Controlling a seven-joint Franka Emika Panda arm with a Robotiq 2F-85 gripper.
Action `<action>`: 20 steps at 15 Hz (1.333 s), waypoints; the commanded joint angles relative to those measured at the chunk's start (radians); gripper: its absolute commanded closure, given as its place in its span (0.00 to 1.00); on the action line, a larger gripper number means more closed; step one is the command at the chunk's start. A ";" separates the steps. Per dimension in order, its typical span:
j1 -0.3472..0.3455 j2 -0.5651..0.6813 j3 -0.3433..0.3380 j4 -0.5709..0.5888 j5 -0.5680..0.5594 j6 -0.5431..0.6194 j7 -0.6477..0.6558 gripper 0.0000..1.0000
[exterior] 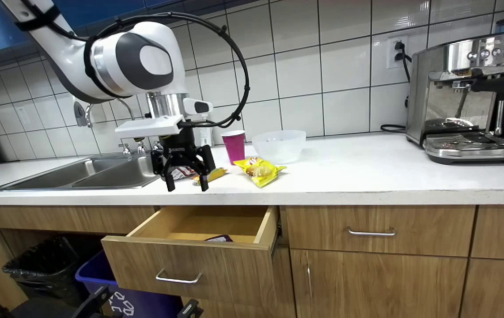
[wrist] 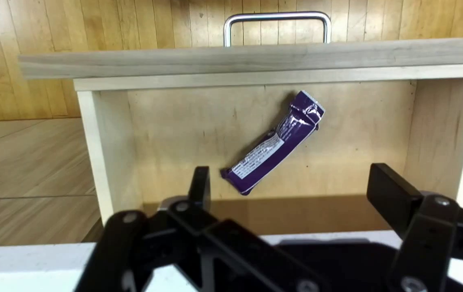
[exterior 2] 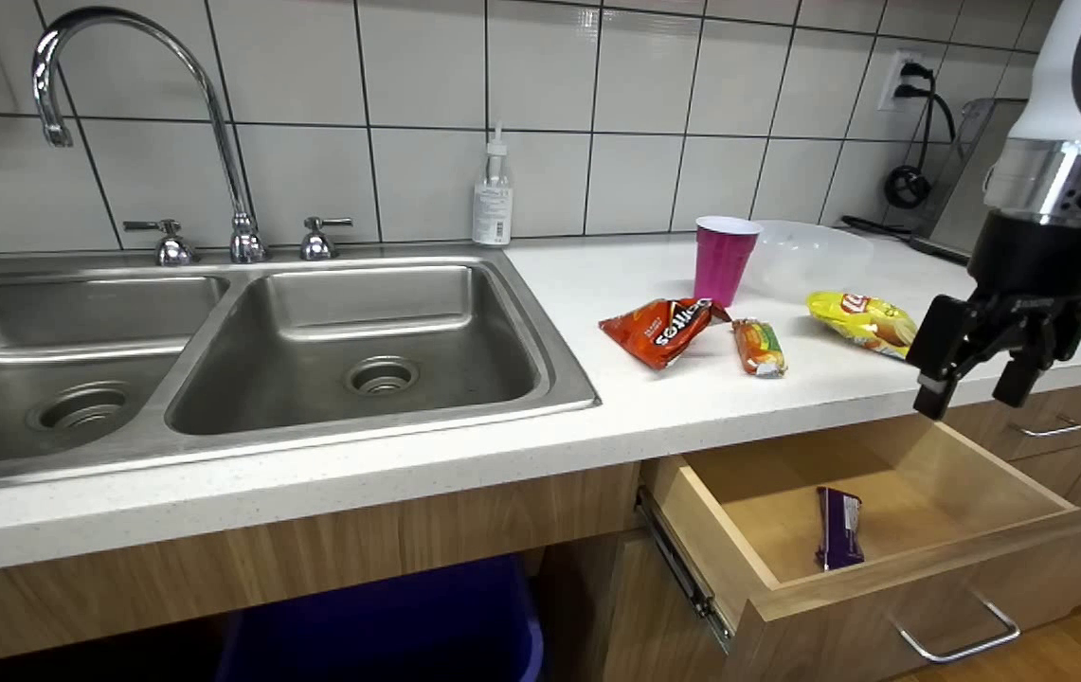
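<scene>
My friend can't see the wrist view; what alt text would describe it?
A purple packet lies diagonally in an open wooden drawer, seen from above. The robot's black hand, open and empty, shows at the bottom; the drawer's metal handle is at the top.

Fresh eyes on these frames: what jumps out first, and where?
The pulled-out wooden drawer under the white countertop, with a purple-wrapped bar lying in it. The black hand hangs above the drawer's counter side, open and holding nothing. On the countertop, a magenta cup and yellow chip bag stand out by colour.
</scene>
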 commanded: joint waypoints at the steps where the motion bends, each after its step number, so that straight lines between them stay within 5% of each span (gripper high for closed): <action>1: -0.026 0.020 -0.014 0.075 -0.002 -0.011 -0.016 0.00; 20: -0.109 0.285 -0.051 0.430 0.022 0.145 -0.127 0.00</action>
